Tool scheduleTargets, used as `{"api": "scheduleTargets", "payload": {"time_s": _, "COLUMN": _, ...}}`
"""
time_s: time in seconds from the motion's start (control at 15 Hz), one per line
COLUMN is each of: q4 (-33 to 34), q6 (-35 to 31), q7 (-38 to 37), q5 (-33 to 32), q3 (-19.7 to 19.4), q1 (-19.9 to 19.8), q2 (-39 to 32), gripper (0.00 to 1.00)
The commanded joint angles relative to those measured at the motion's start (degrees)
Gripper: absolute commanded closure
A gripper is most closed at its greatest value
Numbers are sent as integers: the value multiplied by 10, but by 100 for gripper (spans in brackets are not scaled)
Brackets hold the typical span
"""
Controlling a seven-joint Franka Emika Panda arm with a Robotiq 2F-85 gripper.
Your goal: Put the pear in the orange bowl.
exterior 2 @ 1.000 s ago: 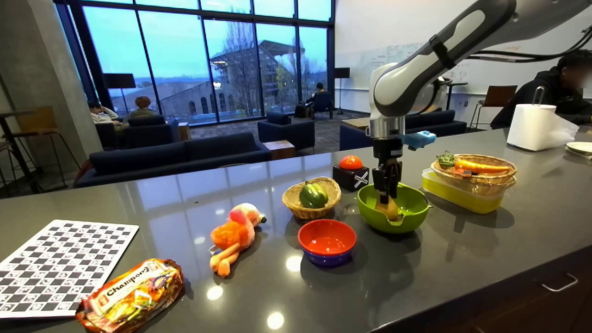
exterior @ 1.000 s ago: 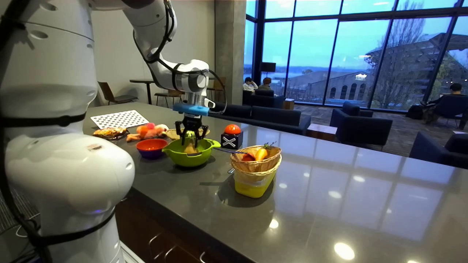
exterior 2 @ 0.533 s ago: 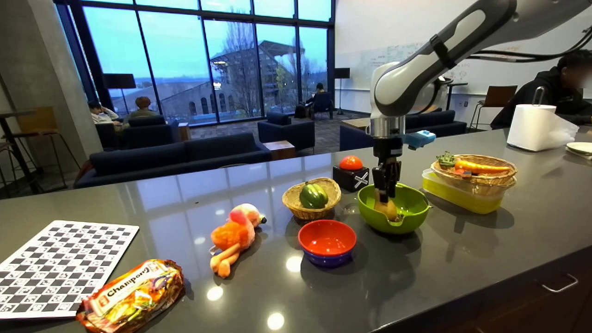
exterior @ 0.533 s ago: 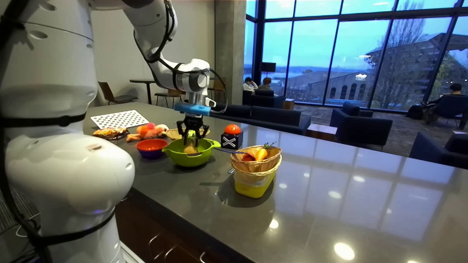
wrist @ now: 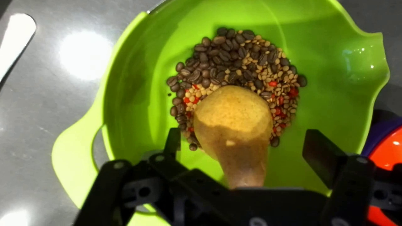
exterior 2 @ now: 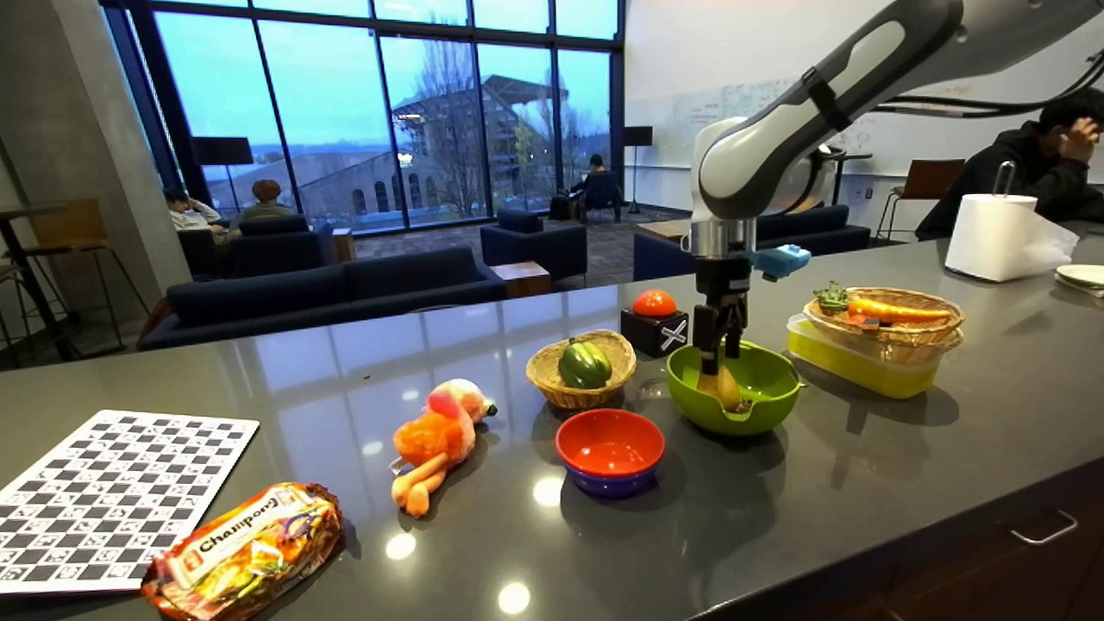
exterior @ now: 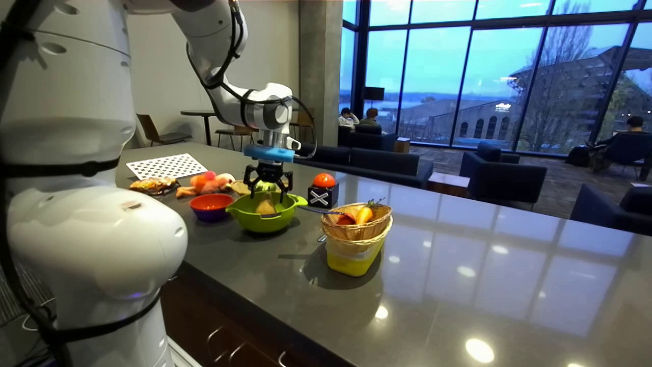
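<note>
The pear (wrist: 234,122), yellow-brown, stands in the lime-green bowl (wrist: 339,84) on a bed of coffee beans and lentils, its narrow end up toward my palm. My gripper (wrist: 243,142) is open around it, with a gap between each finger and the fruit. In both exterior views the gripper (exterior: 267,198) points straight down over the green bowl (exterior 2: 780,392), fingertips near its rim level. The orange bowl (exterior 2: 611,440), orange-red and stacked in a purple one, sits close beside the green bowl; only part of this orange bowl (wrist: 391,149) shows in the wrist view.
A black box with a red dome (exterior 2: 655,304) stands behind the green bowl. Nearby are a basket with a green squash (exterior 2: 585,364) and a carrot basket (exterior 2: 906,315) on a yellow container. A plush toy (exterior 2: 440,444) and a noodle packet (exterior 2: 250,552) lie farther off.
The jaws have spread apart from the pear, which they were close around before. The pear stays in the green bowl, and the arm has barely moved.
</note>
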State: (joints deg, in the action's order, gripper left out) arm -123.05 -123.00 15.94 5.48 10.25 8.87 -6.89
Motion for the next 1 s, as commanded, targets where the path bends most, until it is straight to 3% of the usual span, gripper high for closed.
{"api": "scheduleTargets", "payload": {"time_s": 0.0, "q4": -5, "q6": -20, "q7": 31, "q5": 1, "q3": -2, "q1": -6, "q2": -2, "gripper": 0}}
{"api": "scheduleTargets", "payload": {"time_s": 0.4, "q4": -2, "q6": -31, "q7": 51, "q5": 7, "q3": -1, "q1": -12, "q2": -14, "gripper": 0}}
{"api": "scheduleTargets", "payload": {"time_s": 0.47, "q4": -2, "q6": -34, "q7": 58, "q5": 15, "q3": 0, "q1": -14, "q2": -15, "gripper": 25}}
{"api": "scheduleTargets", "payload": {"time_s": 0.6, "q4": -1, "q6": -39, "q7": 64, "q5": 19, "q3": 1, "q1": -15, "q2": -18, "gripper": 32}}
{"api": "scheduleTargets", "payload": {"time_s": 0.93, "q4": 0, "q6": -44, "q7": 77, "q5": 40, "q3": 2, "q1": -18, "q2": -18, "gripper": 70}}
